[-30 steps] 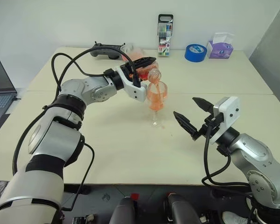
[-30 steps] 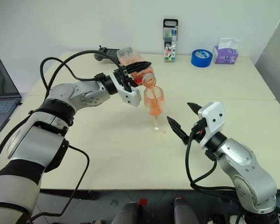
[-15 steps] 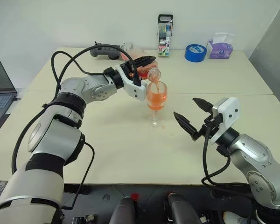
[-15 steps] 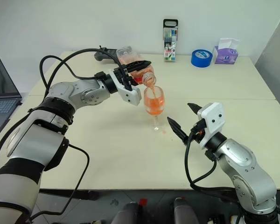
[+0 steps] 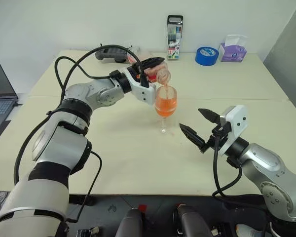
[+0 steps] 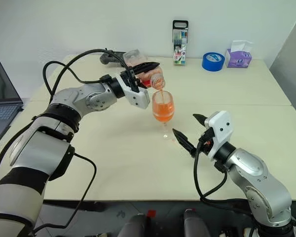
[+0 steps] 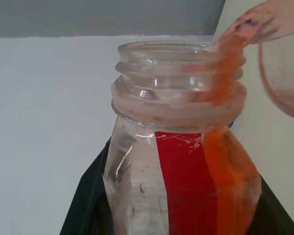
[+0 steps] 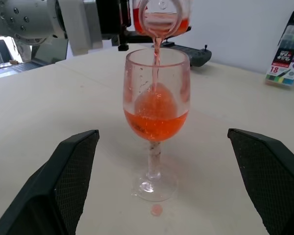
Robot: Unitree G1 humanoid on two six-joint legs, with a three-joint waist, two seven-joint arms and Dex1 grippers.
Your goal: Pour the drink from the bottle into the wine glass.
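Orange-red drink [image 8: 156, 120] is streaming in a thin line from the mouth of the bottle [image 5: 157, 73] straight down into the wine glass [image 8: 157, 105], which looks roughly half full in my right wrist view. My left gripper [image 5: 149, 65] is clamped tight on the bottle, both black fingers pinching its body, and I've got it tipped over with the neck pointing down just above the glass rim. In my left wrist view you can see the open threaded neck, no cap on it, the red label strip, and a ribbon of the liquid running along one side of the bottle out toward the glass.

The glass is standing upright on its round foot on the pale tabletop [image 5: 113, 148], more or less in the middle of the table. There's a small orange drip [image 8: 157, 210] on the table right by the foot, so not a perfectly clean pour lol.

My right gripper [image 5: 197, 127] is holding nothing, its fingers spread wide apart, hovering above the table near the glass on my right side and pointing toward it without touching.

Stuff along the far edge of the table: a black game controller [image 5: 108, 52] behind the bottle, a pack of coloured markers [image 5: 174, 30] standing upright, a roll of blue tape [image 5: 206, 55], and a purple tissue box [image 5: 232, 49] just beside the tape. A laptop [image 5: 1, 91] sits off on my left.
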